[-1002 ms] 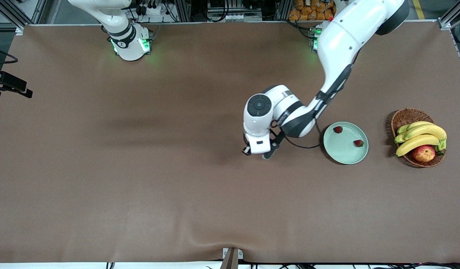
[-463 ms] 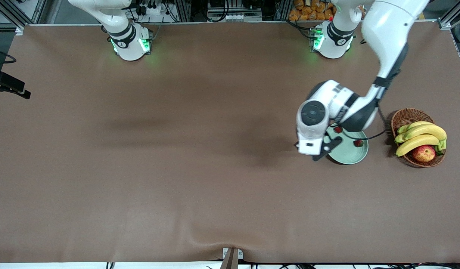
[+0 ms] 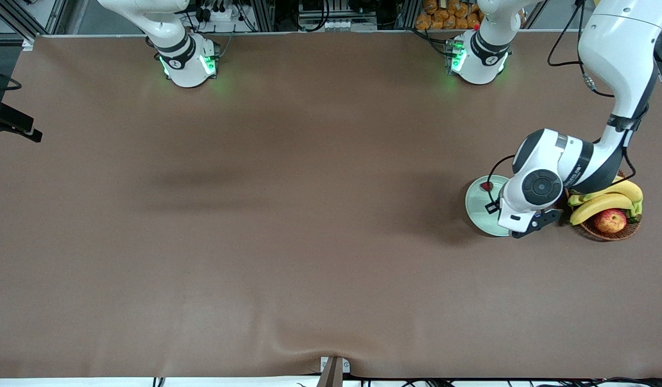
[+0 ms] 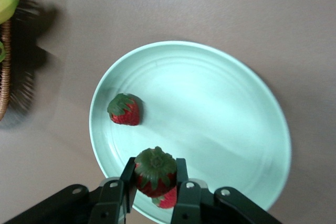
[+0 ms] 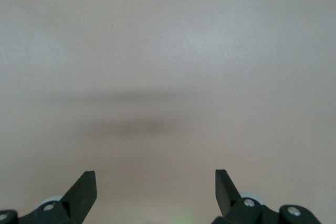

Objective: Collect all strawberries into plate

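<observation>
Left hand (image 4: 155, 192) is hanging over the plate (image 4: 220, 108), above its rim on the basket's side, fingers pinching a strawberry (image 4: 155, 171) by its sides, leafy top facing the wrist camera. In the front view the left arm's wrist is covering much of the plate (image 3: 477, 207). Two more berries are lying in the plate: one (image 4: 125, 109) in the open, one (image 4: 168, 199) mostly hidden under the held berry. The plate is sitting on the counter (image 3: 288, 226) just beside the basket (image 3: 605, 228) of bananas (image 3: 599, 204) and an apple (image 3: 610, 220). Right hand (image 5: 155, 192) is waiting, fingers spread over bare counter.
</observation>
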Robot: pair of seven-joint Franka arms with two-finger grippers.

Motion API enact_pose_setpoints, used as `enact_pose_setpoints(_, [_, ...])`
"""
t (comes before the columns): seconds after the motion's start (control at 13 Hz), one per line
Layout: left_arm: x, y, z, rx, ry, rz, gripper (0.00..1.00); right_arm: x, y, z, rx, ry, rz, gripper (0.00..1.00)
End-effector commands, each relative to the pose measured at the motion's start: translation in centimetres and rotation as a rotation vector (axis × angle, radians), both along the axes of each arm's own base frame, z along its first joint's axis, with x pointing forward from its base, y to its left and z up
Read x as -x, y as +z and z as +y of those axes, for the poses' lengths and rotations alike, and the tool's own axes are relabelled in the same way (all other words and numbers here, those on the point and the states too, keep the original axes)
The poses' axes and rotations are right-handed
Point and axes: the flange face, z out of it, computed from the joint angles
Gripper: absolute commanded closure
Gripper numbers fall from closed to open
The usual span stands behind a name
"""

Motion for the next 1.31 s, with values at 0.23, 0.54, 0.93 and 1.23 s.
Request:
enact_pose_setpoints(0.23, [-0.9,2.6,-1.5,0.027,-0.067,-0.05,0.0,-0.1,0.2,0.4,0.005,-0.01,0.011,0.0])
enact_pose_setpoints(0.54, [-4.2,11.7,-4.8,0.099,0.0,-0.058,0.0,-0.2,0.0,0.7,0.005,-0.005,0.017,0.0])
enact_pose_setpoints(0.93, [-5.1,23.4,-8.1,0.128,-0.109,-0.081,0.0,-0.2,0.0,0.5,0.005,-0.008,0.015,0.0])
enact_pose_setpoints(1.23, [-3.5,30.9,-10.2,0.13,-0.163,-0.136,0.0,-0.2,0.0,0.5,0.005,-0.008,0.015,0.0])
